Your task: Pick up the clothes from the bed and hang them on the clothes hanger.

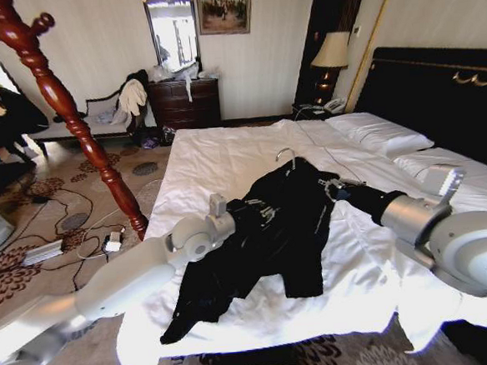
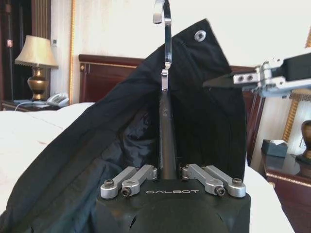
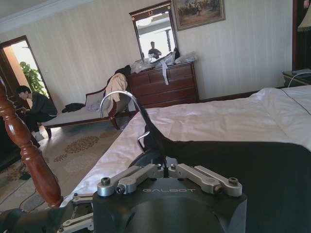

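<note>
Left gripper (image 2: 167, 170) is clamping the neck of the slim black hanger (image 2: 165, 124) with its silver hook (image 1: 287, 154), inside the black matte jacket (image 1: 268, 231) held up over the white-sheeted bed (image 1: 225, 154). Right gripper (image 1: 334, 187) is meeting the jacket collar, apparently pinching the fabric, jaws closed.

jacket (image 1: 268, 239) held over bed (image 1: 225, 159) — hanger (image 1: 287, 155) at collar, pillows (image 1: 379, 131) behind
</note>
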